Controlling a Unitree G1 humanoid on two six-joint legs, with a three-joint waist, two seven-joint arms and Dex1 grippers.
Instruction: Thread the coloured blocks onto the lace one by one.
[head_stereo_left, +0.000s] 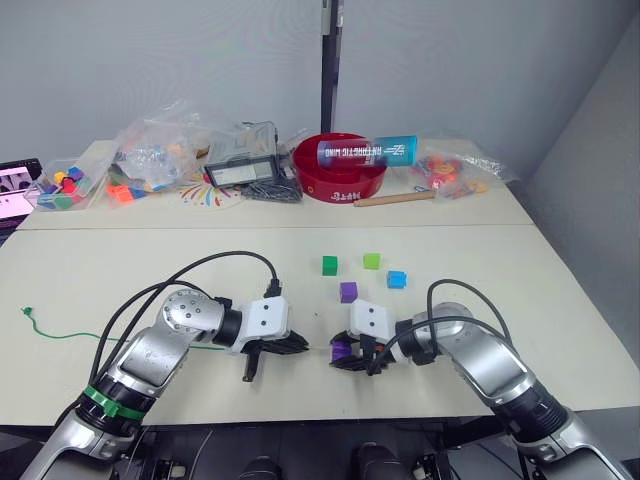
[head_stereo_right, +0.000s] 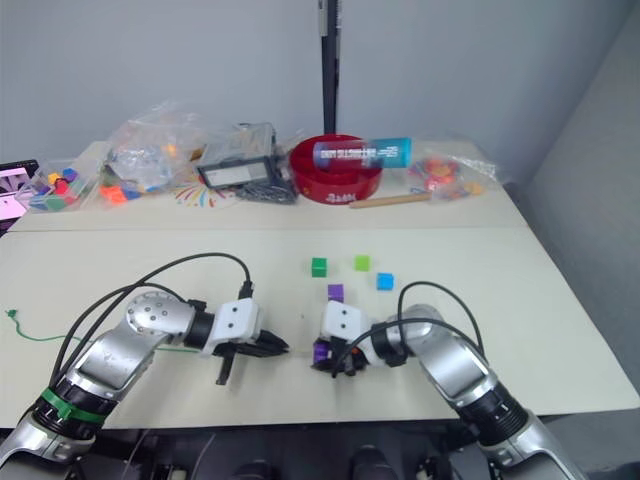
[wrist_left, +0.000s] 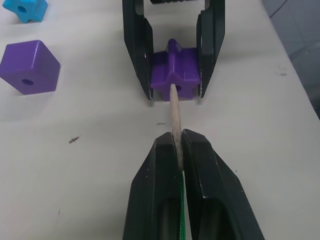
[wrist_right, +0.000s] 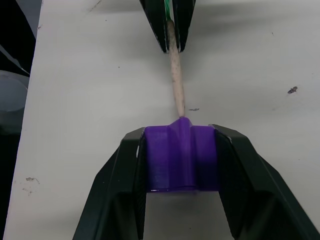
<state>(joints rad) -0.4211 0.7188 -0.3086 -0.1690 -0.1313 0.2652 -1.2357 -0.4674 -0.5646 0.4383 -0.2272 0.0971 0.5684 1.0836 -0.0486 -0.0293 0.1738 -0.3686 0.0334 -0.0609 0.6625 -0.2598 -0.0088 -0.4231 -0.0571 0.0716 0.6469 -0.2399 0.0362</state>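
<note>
- While we are working low over the table (head_stereo_left: 560, 300), we are bringing both arms together near its front edge, with the left gripper (wrist_left: 178, 145) pinched shut on the pale tip (wrist_left: 174, 112) of the lace (head_stereo_left: 60, 335) and the right gripper (wrist_right: 180, 150) clamped on a purple block (wrist_right: 181, 157).
- We are judging this as the first threading: the lace is trailing away to our left across the table, and no block is sitting on it yet.
- We are leaving the other purple block (head_stereo_left: 348, 291), the dark green block (head_stereo_left: 330, 264), the light green block (head_stereo_left: 372, 260) and the blue block (head_stereo_left: 397, 279) loose just beyond the grippers.
- We are meeting the block's hole with the tip right now, so we are advising a straight push along the tip's own line, with the block held steady.
- We are watching for the tip bending, since it is sticking well out of the left fingers.
</note>
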